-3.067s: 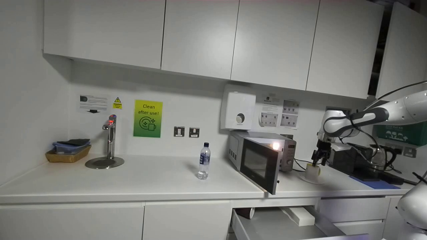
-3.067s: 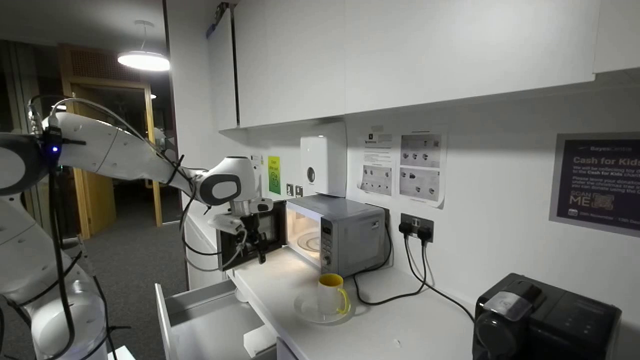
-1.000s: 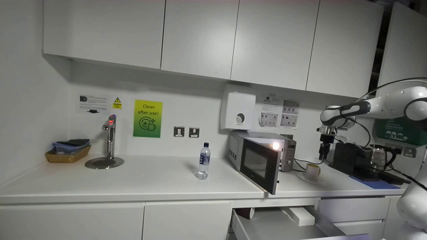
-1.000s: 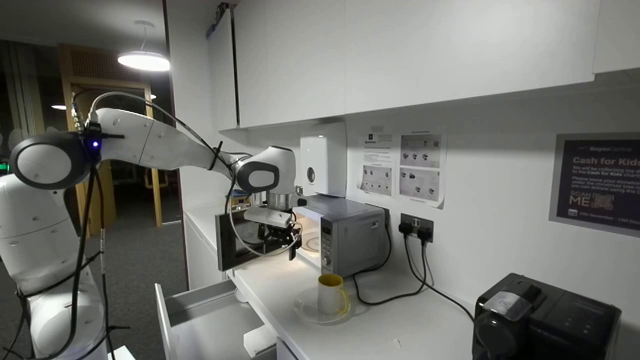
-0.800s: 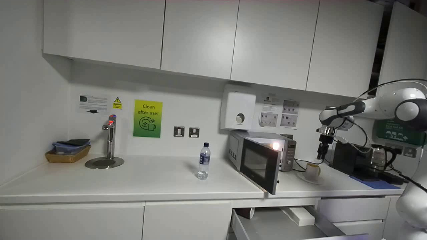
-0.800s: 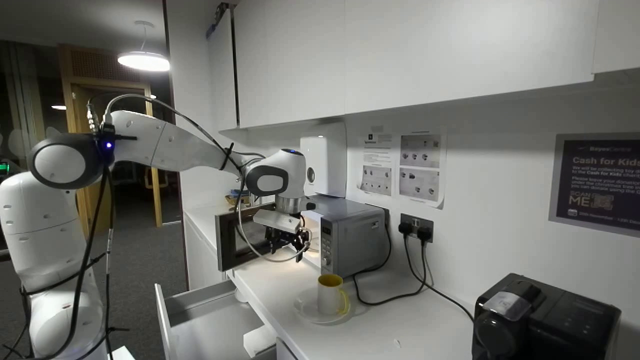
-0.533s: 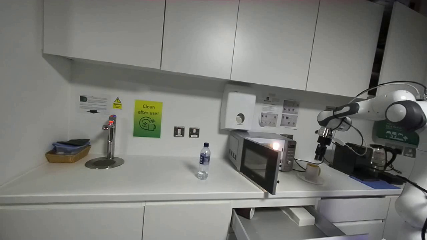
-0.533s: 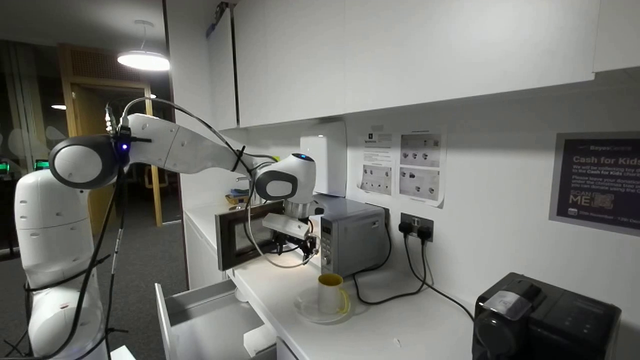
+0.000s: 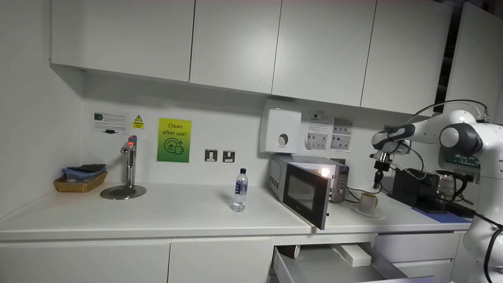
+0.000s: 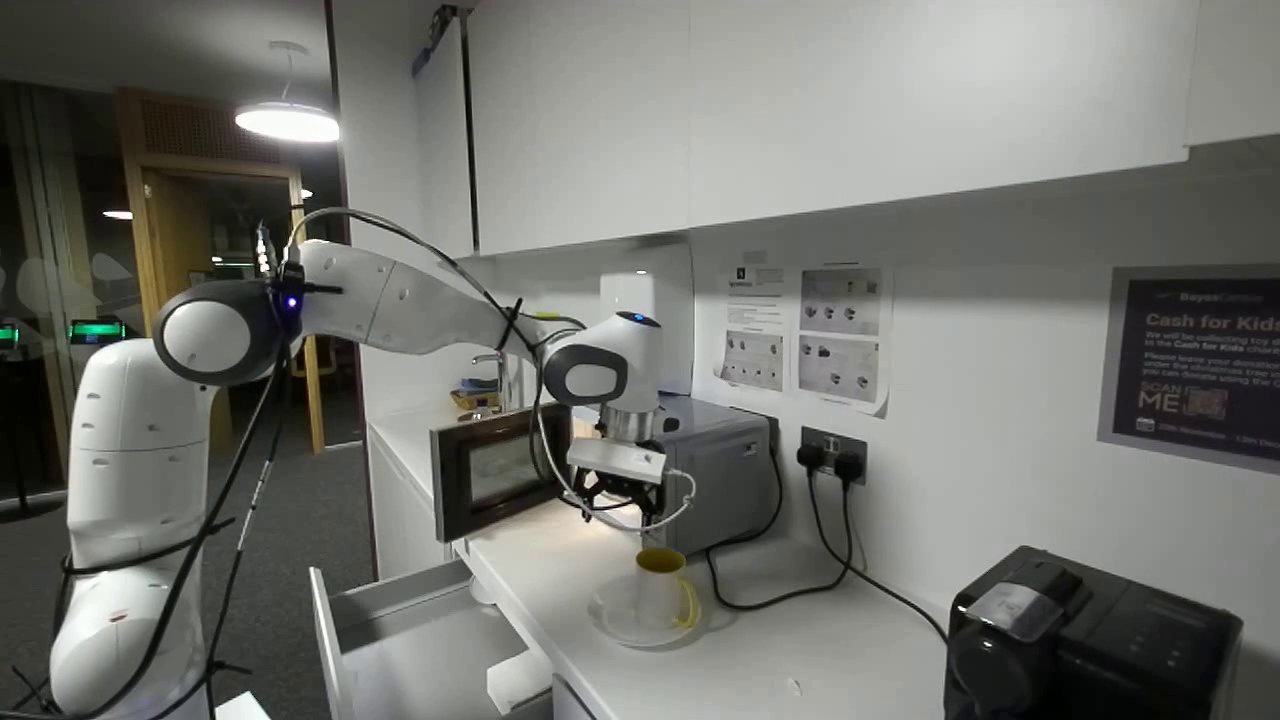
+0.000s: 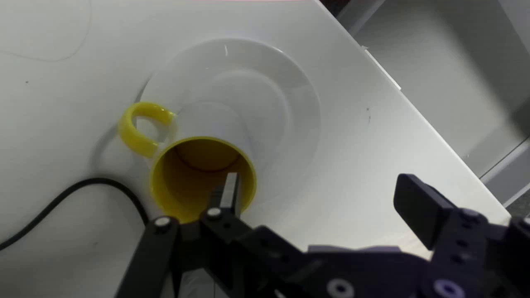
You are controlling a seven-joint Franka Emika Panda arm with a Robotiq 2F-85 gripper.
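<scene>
Outwardly white mug (image 11: pixel 198 165), glossy yellow handle (image 11: pixel 129 131), yellow inside, upright

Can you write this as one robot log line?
gripper: open, empty, higher than mug | mug: upright on plate | microwave door: open | drawer: open

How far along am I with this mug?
Looks done: the microwave door stands open and the mug is upright on the plate. Under way: the open gripper hangs above the mug, holding nothing. Left, probably: a grasp, since the fingers stand apart.
</scene>
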